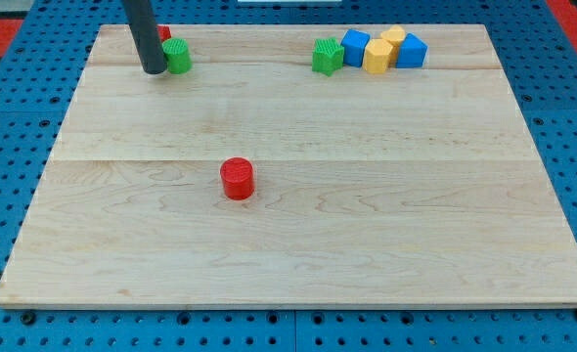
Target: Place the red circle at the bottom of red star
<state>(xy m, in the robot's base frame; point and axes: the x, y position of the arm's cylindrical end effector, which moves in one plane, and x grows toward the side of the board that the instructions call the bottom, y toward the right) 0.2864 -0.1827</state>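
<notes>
The red circle [237,179] lies near the middle of the wooden board [298,244]. The red star [163,33] is at the view's top left, almost wholly hidden behind my rod; only a small red sliver shows. My tip [154,70] rests on the board at the top left, touching the left side of a green circle [177,56]. The tip is far up and left of the red circle.
A cluster sits at the view's top right: a green star-like block [327,56], a blue block [355,47], a yellow block [377,57], another yellow block [394,38] and a blue block [412,51]. A blue pegboard surrounds the board.
</notes>
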